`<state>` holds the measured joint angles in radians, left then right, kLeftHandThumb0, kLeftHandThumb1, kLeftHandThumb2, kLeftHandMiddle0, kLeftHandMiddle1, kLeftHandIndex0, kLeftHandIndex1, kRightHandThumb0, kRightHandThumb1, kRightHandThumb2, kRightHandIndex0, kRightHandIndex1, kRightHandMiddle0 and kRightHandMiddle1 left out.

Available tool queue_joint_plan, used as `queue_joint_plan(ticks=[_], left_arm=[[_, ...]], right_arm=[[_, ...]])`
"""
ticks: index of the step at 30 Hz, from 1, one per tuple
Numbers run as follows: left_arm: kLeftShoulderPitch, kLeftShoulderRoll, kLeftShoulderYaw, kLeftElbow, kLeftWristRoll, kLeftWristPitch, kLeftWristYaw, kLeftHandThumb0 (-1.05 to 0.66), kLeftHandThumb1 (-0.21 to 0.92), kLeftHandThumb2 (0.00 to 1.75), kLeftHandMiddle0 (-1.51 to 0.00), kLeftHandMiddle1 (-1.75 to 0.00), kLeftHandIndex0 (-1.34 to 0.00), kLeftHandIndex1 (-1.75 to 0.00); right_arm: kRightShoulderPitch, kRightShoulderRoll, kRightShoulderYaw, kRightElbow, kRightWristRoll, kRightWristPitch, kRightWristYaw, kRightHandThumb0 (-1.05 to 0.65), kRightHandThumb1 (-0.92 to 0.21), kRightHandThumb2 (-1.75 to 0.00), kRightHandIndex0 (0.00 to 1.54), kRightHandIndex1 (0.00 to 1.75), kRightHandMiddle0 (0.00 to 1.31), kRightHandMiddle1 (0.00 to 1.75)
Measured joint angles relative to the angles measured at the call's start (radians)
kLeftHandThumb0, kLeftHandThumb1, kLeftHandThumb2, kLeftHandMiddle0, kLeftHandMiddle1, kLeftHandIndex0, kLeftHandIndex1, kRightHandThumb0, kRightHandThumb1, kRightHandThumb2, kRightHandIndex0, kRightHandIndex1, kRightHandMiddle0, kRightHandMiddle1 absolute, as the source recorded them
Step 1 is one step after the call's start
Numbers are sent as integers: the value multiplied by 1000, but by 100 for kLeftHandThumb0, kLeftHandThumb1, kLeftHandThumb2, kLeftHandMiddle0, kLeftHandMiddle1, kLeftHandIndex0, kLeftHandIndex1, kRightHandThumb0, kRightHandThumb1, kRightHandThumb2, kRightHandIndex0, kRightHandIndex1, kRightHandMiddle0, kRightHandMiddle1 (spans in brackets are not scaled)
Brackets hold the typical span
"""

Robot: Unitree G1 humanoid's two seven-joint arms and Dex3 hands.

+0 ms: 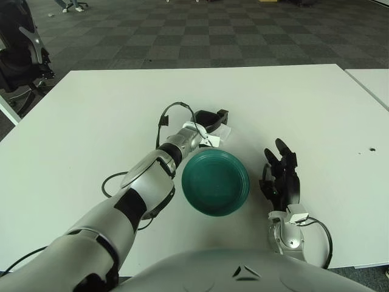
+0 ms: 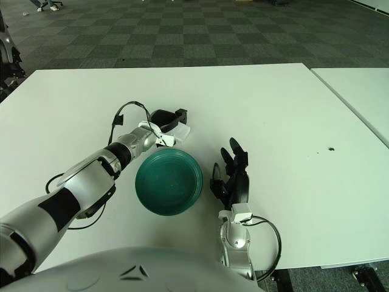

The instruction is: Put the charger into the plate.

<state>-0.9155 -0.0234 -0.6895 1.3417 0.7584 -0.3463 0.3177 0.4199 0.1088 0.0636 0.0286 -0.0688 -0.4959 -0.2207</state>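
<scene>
A teal plate point(image 1: 216, 184) sits on the white table point(image 1: 103, 115) in front of me and holds nothing. The white charger point(image 1: 222, 134) is just behind the plate's far rim, low over the table. My left hand point(image 1: 211, 121) reaches over it from the left, its black fingers curled around the charger. In the right eye view the charger point(image 2: 182, 131) shows under the same fingers. My right hand point(image 1: 281, 176) shows to the right of the plate, fingers spread and holding nothing.
A black cable point(image 1: 172, 109) loops off my left wrist. A second white table point(image 1: 372, 82) stands at the far right. A black office chair point(image 1: 21, 55) stands off the table's left edge. A small dark mark point(image 1: 372, 149) is on the table at right.
</scene>
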Motion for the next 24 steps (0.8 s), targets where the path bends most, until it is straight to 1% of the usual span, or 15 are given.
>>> queue_joint_plan(ticks=[6, 12, 17, 20, 24], left_arm=[[0, 53, 19, -26, -4, -78, 7, -48, 27, 137, -121, -175, -64, -175], [5, 115, 54, -97, -14, -170, 42, -48, 28, 136, -122, -175, -64, -175], [48, 169, 108, -259, -61, -255, 52, -48, 28, 136, -122, -175, -64, -175], [91, 192, 137, -381, -90, -285, 43, -48, 28, 136, -121, -175, -63, -175], [157, 218, 162, -538, -132, -316, 4, -48, 28, 135, -119, -175, -63, -175]], right_arm=[[-1, -1, 0, 0, 0, 6, 2, -71, -92, -62, 11, 54, 0, 56], [-2, -3, -1, 0, 0, 6, 4, -72, -92, -64, 11, 53, 0, 57], [-4, -3, -4, 0, 0, 5, 14, -70, -92, -63, 11, 54, 0, 58], [-5, -3, -6, 0, 0, 6, 18, -69, -92, -63, 12, 55, 0, 59], [-7, -3, -8, 0, 0, 8, 20, -68, -92, -62, 12, 55, 0, 59]])
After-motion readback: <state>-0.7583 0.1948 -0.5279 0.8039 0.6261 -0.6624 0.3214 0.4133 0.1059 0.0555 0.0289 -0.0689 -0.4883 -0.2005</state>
